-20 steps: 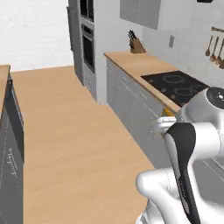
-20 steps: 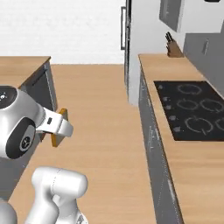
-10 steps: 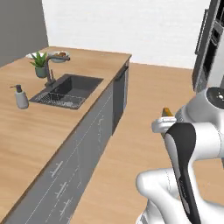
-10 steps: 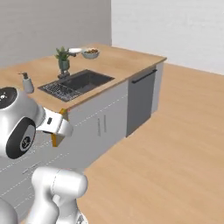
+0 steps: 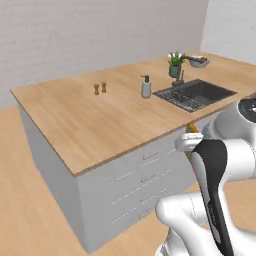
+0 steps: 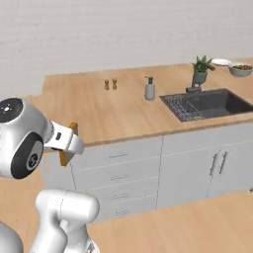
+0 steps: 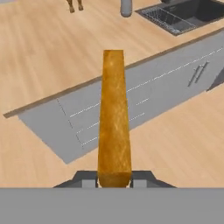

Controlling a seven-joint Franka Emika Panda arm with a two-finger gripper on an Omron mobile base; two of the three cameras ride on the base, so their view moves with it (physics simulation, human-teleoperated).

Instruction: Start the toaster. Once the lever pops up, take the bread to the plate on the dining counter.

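Note:
My gripper point(image 7: 113, 179) is shut on the bread point(image 7: 113, 118), a golden-brown slice seen edge-on and running up the middle of the hand view. The bread point(image 6: 64, 157) pokes out beside the hand in the right base view, and its tip point(image 5: 193, 130) shows past the arm in the left base view. It hangs in the air over the floor, short of the dining counter point(image 6: 99, 108), the wood-topped island with pale grey drawers point(image 5: 145, 165). The plate point(image 6: 221, 62) lies white and flat at the counter's far right end, behind a plant. The toaster is out of view.
On the island are a dark sink point(image 6: 212, 104) with a faucet point(image 5: 184, 67), a soap dispenser point(image 6: 149, 89), two small shakers point(image 6: 110, 84), a potted plant point(image 6: 200, 69) and a fruit bowl point(image 6: 240, 69). Wood floor point(image 7: 175, 144) lies between me and the drawers.
The whole picture has swung as the base moved: the wall counter and cooktop gave way to the island, now seen side-on. The bread stays in the shut gripper.

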